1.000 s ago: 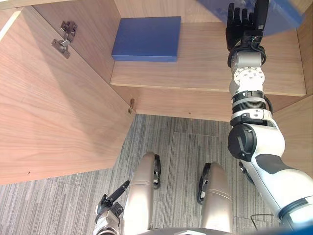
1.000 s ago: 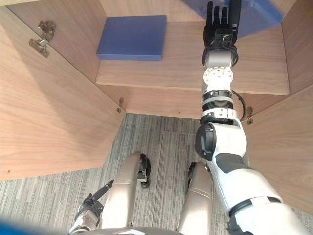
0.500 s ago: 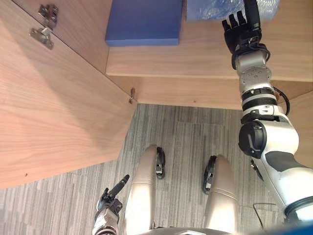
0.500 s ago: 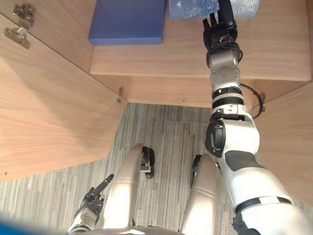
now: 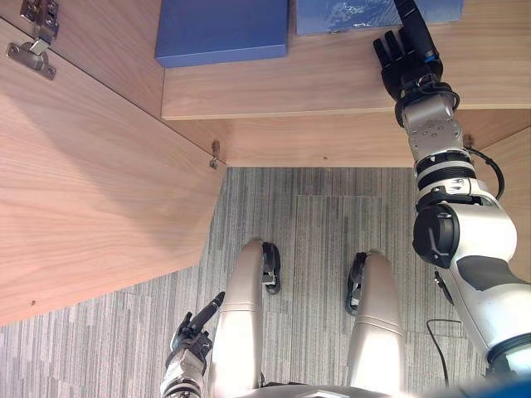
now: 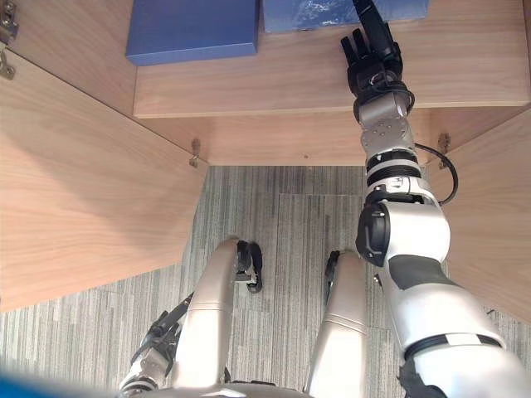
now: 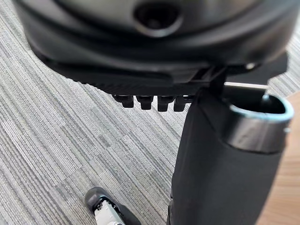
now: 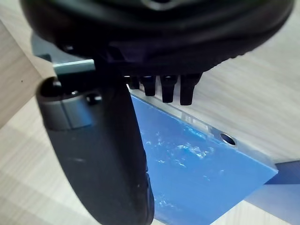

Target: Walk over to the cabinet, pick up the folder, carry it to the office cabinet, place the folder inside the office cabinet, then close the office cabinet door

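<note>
The blue folder (image 5: pixel 357 12) with a glossy cover lies flat on the wooden cabinet shelf (image 5: pixel 332 83), at the back, right of a darker blue folder (image 5: pixel 222 29). My right hand (image 5: pixel 406 66) reaches onto the shelf at the glossy folder's near edge. Its thumb (image 8: pixel 103 154) lies along the top of the folder (image 8: pixel 197 173) and its fingers meet the folder's edge, open, not gripping it. My left hand (image 5: pixel 192 336) hangs low beside my left leg over the carpet, fingers relaxed.
The cabinet's left door (image 5: pixel 83 182) stands wide open, with metal hinges (image 5: pixel 31 48) on its inner face. The right door (image 6: pixel 498 224) is open too, close to my right arm. Grey striped carpet (image 5: pixel 307 215) lies below the shelf.
The folder was tilted in the air in my right hand; now it lies flat on the shelf beside the darker one. The view has shifted as I moved closer.
</note>
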`<state>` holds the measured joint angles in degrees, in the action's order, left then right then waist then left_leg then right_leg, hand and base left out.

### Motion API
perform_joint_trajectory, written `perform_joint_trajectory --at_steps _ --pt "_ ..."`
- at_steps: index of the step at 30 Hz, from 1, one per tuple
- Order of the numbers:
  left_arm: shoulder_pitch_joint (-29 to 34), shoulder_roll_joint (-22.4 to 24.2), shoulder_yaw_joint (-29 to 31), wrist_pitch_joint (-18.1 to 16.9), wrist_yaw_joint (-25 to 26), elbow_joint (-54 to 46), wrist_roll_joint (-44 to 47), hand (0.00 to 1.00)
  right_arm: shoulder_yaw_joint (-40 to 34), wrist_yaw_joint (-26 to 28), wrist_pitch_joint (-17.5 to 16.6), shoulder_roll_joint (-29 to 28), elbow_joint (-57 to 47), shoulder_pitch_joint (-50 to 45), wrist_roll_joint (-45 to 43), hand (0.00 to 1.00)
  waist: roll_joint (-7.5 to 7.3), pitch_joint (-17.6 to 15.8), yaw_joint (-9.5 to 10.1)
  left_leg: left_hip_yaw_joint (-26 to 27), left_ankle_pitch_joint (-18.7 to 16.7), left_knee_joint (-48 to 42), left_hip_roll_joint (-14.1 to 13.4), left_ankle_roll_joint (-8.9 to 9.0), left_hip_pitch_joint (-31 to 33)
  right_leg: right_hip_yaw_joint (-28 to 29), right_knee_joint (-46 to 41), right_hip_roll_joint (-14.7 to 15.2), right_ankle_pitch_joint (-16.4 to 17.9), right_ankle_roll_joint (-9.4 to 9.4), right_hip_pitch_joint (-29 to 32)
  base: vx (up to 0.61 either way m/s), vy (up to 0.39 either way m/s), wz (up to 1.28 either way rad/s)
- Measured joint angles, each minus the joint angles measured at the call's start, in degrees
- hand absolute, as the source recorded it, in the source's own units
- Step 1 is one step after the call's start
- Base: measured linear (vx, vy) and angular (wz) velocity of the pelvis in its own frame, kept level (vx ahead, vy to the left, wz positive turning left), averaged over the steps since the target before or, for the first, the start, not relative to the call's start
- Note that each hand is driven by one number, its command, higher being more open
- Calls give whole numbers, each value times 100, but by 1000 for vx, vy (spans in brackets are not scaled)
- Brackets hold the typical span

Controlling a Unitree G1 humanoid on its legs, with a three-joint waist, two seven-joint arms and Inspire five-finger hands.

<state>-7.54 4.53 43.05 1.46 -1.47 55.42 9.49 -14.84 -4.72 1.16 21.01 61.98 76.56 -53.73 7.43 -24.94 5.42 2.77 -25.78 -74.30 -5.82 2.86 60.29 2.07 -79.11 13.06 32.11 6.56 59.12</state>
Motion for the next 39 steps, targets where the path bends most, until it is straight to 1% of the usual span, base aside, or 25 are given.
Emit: perform_joint_trajectory --at_steps 1,3,6,8,11,13,14,15,16,17,19,21,22,26,30,34,39 --pt "-2 1 -11 -4 -3 0 -2 100 49 3 3 6 2 0 97 100 0 0 -5 -1 0 3 0 0 1 -2 5 0 -1 3 0 0 0 0" --pt "-4 5 -122 -15 -4 -2 -7 100 106 80 35 9 5 -1 940 100 -1 -1 -14 0 0 12 -2 0 1 -6 20 -1 -6 12 -3 0 0 0" --pt "-4 7 -294 -23 -11 -20 -8 100 333 170 38 20 0 -44 1388 100 -16 -15 -33 -2 0 40 -27 0 -35 -21 67 -21 -22 25 -45 8 -10 -3" --pt "-5 -12 -427 -101 28 -35 -13 100 382 221 26 -17 -66 -156 1676 100 -15 -70 -29 10 2 127 -56 1 -188 -37 172 -54 -53 31 -189 20 -15 -10" --pt "60 -78 -819 -151 138 -178 -129 100 489 267 28 -166 -205 -583 2288 100 -29 -94 -4 88 21 453 -112 8 -661 -57 524 -103 -132 40 -620 61 -8 -13" --pt "201 -151 -1221 -255 155 -407 -234 100 490 287 36 -343 -220 -885 2615 100 -29 -93 -45 154 82 845 -138 9 -1096 -102 949 -128 -249 76 -1044 84 12 -13" --pt "230 -169 -1322 -274 158 -465 -266 100 491 289 38 -375 -222 -971 2694 100 -28 -92 -52 162 103 950 -149 14 -1216 -131 1074 -137 -284 72 -1165 105 23 -11" --pt "254 -202 -1516 -294 149 -547 -327 100 487 300 48 -419 -221 -1138 2779 100 -28 -92 -54 179 132 1149 -175 3 -1449 -196 1312 -147 -365 3 -1420 117 31 -10" --pt "297 -259 -1731 -337 151 -609 -341 100 488 299 91 -465 -213 -1293 2902 100 -31 -88 -48 198 156 1344 -198 -9 -1697 -247 1545 -167 -444 -27 -1680 126 35 -10" --pt "323 -295 -1835 -345 151 -646 -349 100 488 299 112 -492 -209 -1368 2903 100 -34 -85 -47 216 173 1451 -205 -11 -1826 -276 1666 -166 -473 -32 -1814 126 42 -11" --pt "418 -368 -2199 -362 131 -740 -425 100 508 337 152 -581 -145 -1611 2908 100 -43 -73 -45 325 238 1857 -209 -30 -2337 -343 2096 -145 -594 -53 -2308 128 51 -8" --pt "479 -381 -2347 -381 107 -758 -505 100 642 421 187 -586 -115 -1792 2964 100 -59 -4 -42 383 302 2124 -207 -54 -2618 -424 2378 -128 -675 -51 -2602 114 46 2" --pt "536 -421 -2441 -387 94 -781 -511 100 717 478 222 -594 -85 -1866 3131 100 -79 27 -37 415 333 2291 -208 -50 -2794 -488 2552 -116 -712 -64 -2789 109 34 4" --pt "727 -492 -2645 -397 -41 -846 -529 100 749 581 246 -753 82 -2070 3348 100 -145 191 -15 470 367 2607 -208 -37 -3190 -568 2892 -115 -766 -57 -3202 81 18 2" --pt "752 -556 -2820 -407 -145 -851 -569 100 869 672 249 -768 141 -2183 3369 100 -181 298 27 487 369 2746 -223 -35 -3340 -653 3051 -114 -820 -55 -3365 56 17 0" --pt "815 -591 -2820 -460 -156 -850 -571 100 857 679 249 -798 143 -2304 3373 100 -259 366 46 574 369 2820 -247 -35 -3427 -656 3105 -108 -840 -55 -3416 19 3 -4" --pt "837 -594 -2817 -461 -146 -811 -572 100 795 678 249 -850 142 -2392 3404 100 -260 402 51 627 371 2913 -282 -38 -3536 -676 3178 -129 -923 -44 -3476 15 -6 -6"
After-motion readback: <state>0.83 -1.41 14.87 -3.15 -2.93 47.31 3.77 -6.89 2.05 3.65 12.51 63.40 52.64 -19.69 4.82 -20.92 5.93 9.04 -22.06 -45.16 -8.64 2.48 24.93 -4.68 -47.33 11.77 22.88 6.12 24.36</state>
